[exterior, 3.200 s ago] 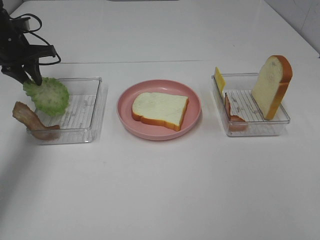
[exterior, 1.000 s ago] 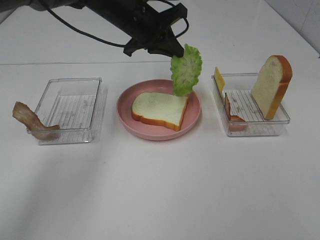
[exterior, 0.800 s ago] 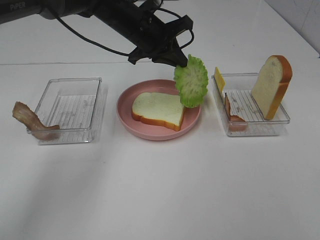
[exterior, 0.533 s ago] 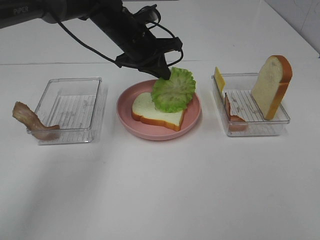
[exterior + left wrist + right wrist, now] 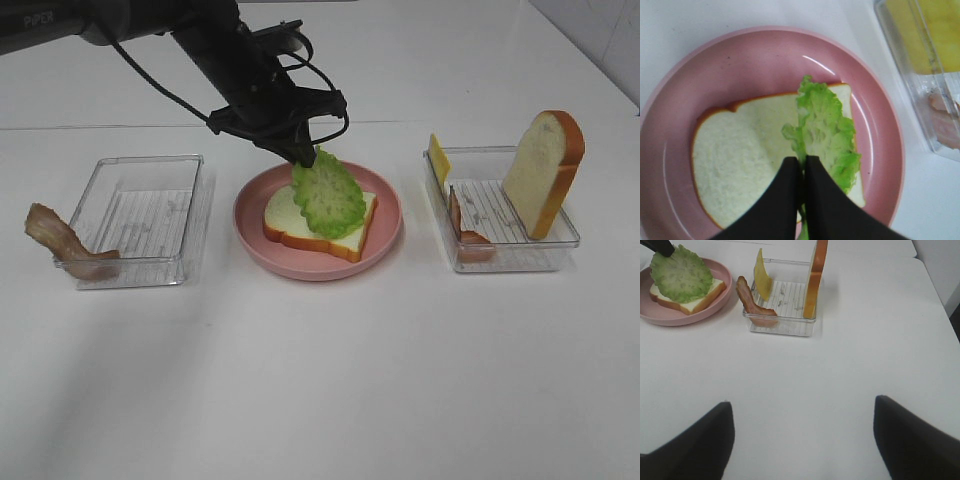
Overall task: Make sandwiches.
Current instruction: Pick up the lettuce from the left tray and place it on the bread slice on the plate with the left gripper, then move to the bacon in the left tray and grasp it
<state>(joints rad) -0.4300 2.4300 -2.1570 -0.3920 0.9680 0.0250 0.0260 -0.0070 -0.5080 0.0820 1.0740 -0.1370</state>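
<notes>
While its two dark fingers (image 5: 782,197) are pressed together on the rear edge of the lettuce leaf (image 5: 328,195), the left end effector (image 5: 803,167) sits low over the pink plate (image 5: 385,238) at the centre of the overhead frame. The leaf hangs steeply from the grip over the flat bread slice (image 5: 285,222) on that plate, its lower end close to the bread. Whether the leaf touches the bread yet, I cannot tell. The right end effector (image 5: 802,402) hangs above bare counter (image 5: 320,380) with its fingers spread wide and nothing between them, well apart from the food.

Outward from the plate, the right tray (image 5: 515,262) at right-centre of the frame holds three pieces. An upright bread slice (image 5: 543,172) leans at its far end, a cheese slice (image 5: 438,157) stands at its upper left corner, and a leaning bacon strip (image 5: 462,225) is propped on its left wall. The left tray (image 5: 195,215) at left-centre holds only a draped bacon strip (image 5: 60,238), hung over its lower left corner.

By my reading the sandwich is at an early stage: the base is placed and the lettuce is still held over it. Bacon, cheese and the top slice are left to stack.
</notes>
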